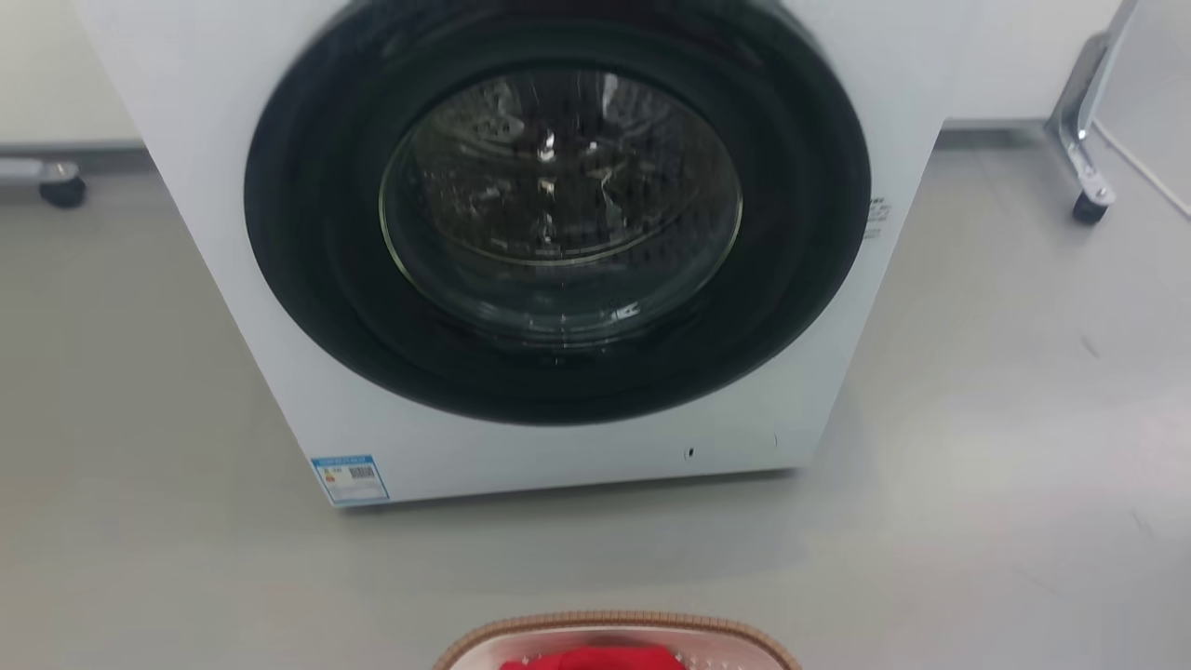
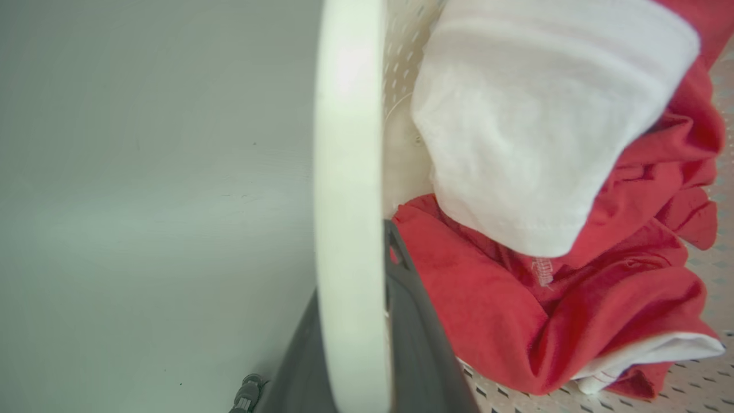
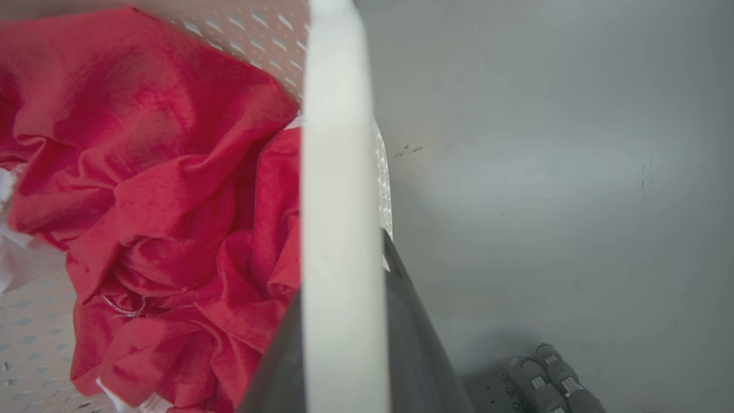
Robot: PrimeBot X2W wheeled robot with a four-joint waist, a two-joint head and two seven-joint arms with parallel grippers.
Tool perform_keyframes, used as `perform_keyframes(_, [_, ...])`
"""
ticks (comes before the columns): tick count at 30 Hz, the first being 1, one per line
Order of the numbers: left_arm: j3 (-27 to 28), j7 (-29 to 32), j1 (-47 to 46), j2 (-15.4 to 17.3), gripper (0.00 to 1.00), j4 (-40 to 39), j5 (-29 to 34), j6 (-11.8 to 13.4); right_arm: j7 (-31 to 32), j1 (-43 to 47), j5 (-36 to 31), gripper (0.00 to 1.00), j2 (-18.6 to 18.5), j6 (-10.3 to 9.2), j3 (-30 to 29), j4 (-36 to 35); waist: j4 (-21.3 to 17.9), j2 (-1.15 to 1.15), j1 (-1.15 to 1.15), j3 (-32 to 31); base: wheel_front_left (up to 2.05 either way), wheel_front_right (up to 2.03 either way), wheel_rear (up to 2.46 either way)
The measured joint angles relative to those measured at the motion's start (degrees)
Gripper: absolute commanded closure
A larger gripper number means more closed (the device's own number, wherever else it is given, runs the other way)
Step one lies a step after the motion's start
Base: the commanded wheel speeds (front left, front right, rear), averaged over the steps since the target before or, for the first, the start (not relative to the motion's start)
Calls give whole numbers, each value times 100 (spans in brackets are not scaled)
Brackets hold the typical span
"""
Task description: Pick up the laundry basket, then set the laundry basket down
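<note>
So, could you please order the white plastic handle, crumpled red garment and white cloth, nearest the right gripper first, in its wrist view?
1. White plastic handle, between the right gripper's fingers.
2. Crumpled red garment, just left.
3. White cloth, far left.

**Fig. Both grippers, as I see them through the wrist cameras.**
My left gripper (image 2: 351, 287) has its two dark fingers (image 2: 421, 350) closed flush against either side of a white handle of the laundry basket (image 2: 350, 143). My right gripper (image 3: 344, 287) is set the same way, its fingers (image 3: 416, 350) clamping the opposite handle between them.
</note>
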Motion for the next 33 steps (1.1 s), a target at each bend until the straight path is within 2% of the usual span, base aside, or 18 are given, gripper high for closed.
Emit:
perform_keyframes(12, [-243,178,249,26,100,-112,-171,90,151,187,253,100,-3,-63,212,24,-18,1,1,-568,0,0,0])
perform_keyframes(33, [-480,255,355,62,100,-225,-392,232,185,192,535,100,-15,-93,487,83,-7,1,1,-699,0,0,0])
